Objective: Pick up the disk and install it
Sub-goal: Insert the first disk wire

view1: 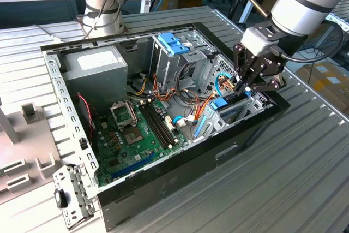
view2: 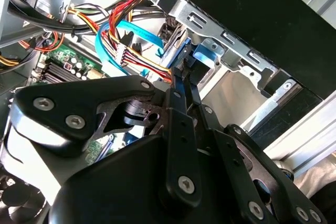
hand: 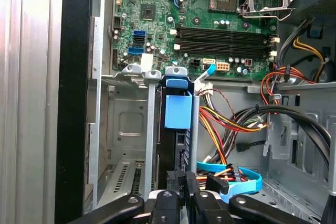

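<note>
The black linkage end effector (view1: 246, 87) is down inside the open black desktop computer case (view1: 180, 159), at the front drive cage on the exterior view's right; its two slim fingers (hand: 181, 182) are drawn close together on the edge of the disk (hand: 176, 145), a dark flat hard drive standing on edge in the grey metal drive bay (hand: 126, 129), with a bright blue plastic tab (hand: 178, 111) on its carrier; so the end effector reads as clenched on the disk, and the disk looks partly seated in its slot, though how deep it sits I cannot tell.

Now the hazards, as I judge them. A bundle of red, yellow and orange power wires (hand: 220, 124) and a light blue flat data cable (hand: 236, 174) run just beside the bay; if the fingers or the disk drift that way, a loop could snag or be pinched against the cage. The grip is on a thin edge, so the disk could tilt and jam against the grey rails rather than slide true. The green motherboard (view1: 131, 129) with its open processor socket lies near; a slipped disk falling that way could strike it; the grey power-supply box (view1: 95, 66) sits well apart and looks safe.
</note>
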Action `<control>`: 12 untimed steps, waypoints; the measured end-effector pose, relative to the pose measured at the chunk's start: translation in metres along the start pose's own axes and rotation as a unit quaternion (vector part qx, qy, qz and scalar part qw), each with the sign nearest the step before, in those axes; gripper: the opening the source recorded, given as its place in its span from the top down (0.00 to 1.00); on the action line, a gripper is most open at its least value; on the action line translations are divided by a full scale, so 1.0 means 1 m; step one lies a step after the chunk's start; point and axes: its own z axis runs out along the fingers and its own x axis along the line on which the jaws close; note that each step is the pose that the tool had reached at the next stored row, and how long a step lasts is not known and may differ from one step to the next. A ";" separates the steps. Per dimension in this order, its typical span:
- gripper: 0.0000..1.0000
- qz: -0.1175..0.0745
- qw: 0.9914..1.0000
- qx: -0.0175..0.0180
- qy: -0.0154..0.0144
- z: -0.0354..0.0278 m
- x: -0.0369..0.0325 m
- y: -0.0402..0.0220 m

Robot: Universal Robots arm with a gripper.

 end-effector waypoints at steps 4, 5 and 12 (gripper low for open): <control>0.83 0.000 1.000 0.000 0.000 -0.0005 -0.0002 -0.0001; 0.83 0.000 1.000 0.000 0.000 -0.0007 -0.0004 -0.0001; 0.83 0.000 1.000 0.000 -0.001 -0.0017 -0.0013 -0.0005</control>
